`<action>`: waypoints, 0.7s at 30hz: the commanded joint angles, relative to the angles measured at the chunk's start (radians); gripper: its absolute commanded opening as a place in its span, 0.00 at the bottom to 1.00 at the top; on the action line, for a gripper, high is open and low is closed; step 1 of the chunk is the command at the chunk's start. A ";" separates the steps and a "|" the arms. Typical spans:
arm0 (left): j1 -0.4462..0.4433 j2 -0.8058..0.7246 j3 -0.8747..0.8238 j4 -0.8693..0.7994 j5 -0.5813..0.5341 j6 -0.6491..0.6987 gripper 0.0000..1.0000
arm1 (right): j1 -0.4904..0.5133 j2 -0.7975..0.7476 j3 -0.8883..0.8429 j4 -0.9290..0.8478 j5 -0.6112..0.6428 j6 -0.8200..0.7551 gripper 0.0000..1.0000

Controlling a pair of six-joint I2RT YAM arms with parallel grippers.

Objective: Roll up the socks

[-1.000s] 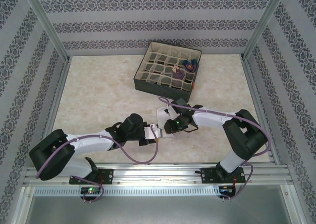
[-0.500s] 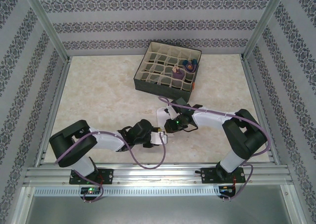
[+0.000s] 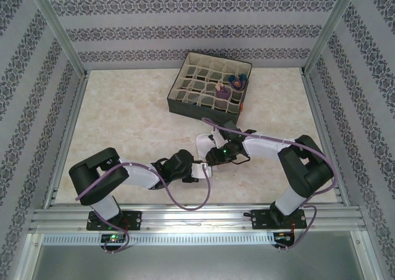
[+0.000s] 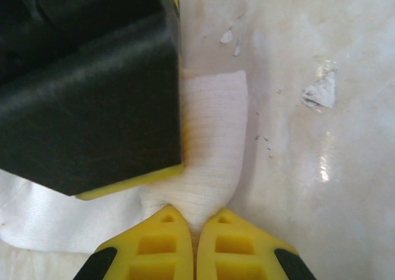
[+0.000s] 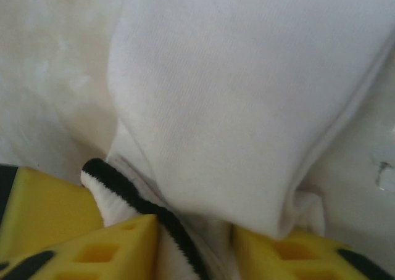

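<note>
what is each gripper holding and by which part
Left gripper pinches the white sock at a bunched edge. Its black-striped cuff lies between fingers of the right gripper; grip unclear.

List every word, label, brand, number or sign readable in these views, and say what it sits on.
Nothing here can be read as text.
On the dark square fabric box with beige dividers, a small orange tab: too small to read.
On the white ribbed sock with a black cuff stripe: no print visible.

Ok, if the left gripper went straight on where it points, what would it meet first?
The white sock that the left gripper pinches; the right gripper sits just beside that line, depth unclear.
</note>
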State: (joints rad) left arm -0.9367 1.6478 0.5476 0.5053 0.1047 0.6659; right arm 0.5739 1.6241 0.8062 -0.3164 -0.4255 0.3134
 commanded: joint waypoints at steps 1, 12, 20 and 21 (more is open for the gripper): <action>0.019 -0.016 0.053 -0.268 0.183 -0.099 0.00 | -0.019 -0.061 -0.058 -0.048 -0.047 0.017 0.49; 0.122 0.075 0.315 -0.739 0.513 -0.270 0.00 | -0.074 -0.192 -0.099 0.057 -0.099 0.037 0.30; 0.221 0.240 0.464 -0.844 0.677 -0.404 0.00 | -0.044 -0.129 -0.160 0.148 -0.200 0.050 0.26; 0.229 0.256 0.478 -0.851 0.680 -0.422 0.00 | -0.042 -0.122 -0.163 0.148 -0.208 0.048 0.28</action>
State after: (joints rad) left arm -0.7292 1.8420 1.0088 -0.2157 0.7403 0.3244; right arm 0.5213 1.4841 0.6632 -0.2089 -0.5716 0.3584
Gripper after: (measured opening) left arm 0.053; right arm 0.278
